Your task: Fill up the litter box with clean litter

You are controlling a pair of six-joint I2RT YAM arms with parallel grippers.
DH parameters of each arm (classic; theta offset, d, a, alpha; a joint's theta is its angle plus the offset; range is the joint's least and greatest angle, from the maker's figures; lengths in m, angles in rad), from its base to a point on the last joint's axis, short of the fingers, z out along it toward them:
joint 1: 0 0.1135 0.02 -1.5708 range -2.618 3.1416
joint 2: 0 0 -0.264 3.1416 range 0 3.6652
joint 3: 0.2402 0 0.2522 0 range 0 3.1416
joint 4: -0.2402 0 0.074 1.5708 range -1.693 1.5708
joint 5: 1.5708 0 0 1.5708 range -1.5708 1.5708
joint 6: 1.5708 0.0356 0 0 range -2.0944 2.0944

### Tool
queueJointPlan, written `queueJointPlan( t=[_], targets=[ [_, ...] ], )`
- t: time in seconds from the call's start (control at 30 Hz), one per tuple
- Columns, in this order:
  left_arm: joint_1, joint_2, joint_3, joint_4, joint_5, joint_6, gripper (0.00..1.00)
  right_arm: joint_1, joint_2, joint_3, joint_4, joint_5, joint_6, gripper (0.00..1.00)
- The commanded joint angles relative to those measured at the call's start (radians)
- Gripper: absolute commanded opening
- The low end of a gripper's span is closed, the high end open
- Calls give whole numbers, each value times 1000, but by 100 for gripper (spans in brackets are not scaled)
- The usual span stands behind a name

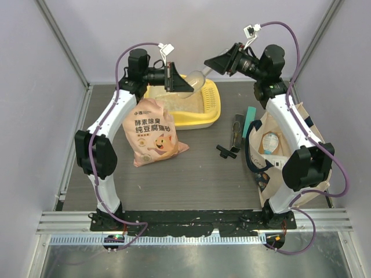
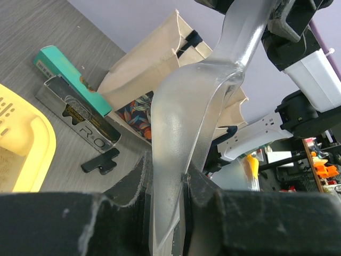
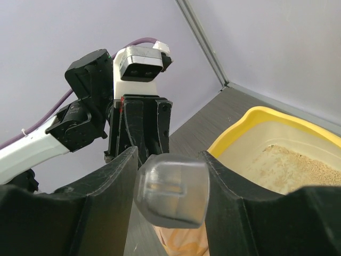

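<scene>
The yellow litter box [image 1: 212, 111] stands at the back centre and holds pale beige litter [image 3: 287, 166]. The peach-orange litter bag [image 1: 152, 136] lies in front of it on the left, and its top shows under the left wrist. A clear translucent scoop [image 1: 196, 79] hangs in the air over the box's back rim. My left gripper [image 1: 181, 83] is shut on the scoop's bowl end [image 2: 170, 160]. My right gripper [image 1: 210, 61] is closing round the scoop's handle end [image 3: 171, 191]. The scoop's bowl looks empty.
A cream canvas tote [image 1: 278, 145] stands under the right arm and shows in the left wrist view [image 2: 154, 69]. A teal box [image 1: 250, 120], a black and silver case [image 1: 237, 131] and a small black clip [image 1: 227, 152] lie between the tote and the litter box.
</scene>
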Motion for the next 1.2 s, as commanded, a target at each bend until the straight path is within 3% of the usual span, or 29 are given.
queueJointPlan(
  t=[0.0,0.53,0.63,0.73,0.77,0.8,0.9,0.93,1.03,1.17],
  targets=[
    [-2,-45,30,57,17,-12,0,4,-56,-17,54,12,-18,51],
    [-3,-38,38,43,9,1,0,45,-55,-9,72,5,5,43],
    [-3,-42,29,40,3,6,0,48,-45,6,72,-8,5,31],
    [0,-39,30,36,-9,9,0,47,-45,8,61,-27,-1,14],
    [0,-38,35,27,-28,17,0,45,-53,11,46,-22,-7,2],
    [5,-38,36,22,-37,21,0,42,-56,9,32,-15,-16,1],
    [15,-35,49,11,-60,49,15,19,-64,18,-11,7,-30,1],
    [18,-33,53,13,-61,52,28,13,-64,20,-23,12,-29,1],
    [25,-25,78,16,-46,81,43,7,-61,26,-26,1,-26,1],
    [34,-53,108,-135,-118,255,47,7,-56,77,-156,73,-146,2]
  ],
)
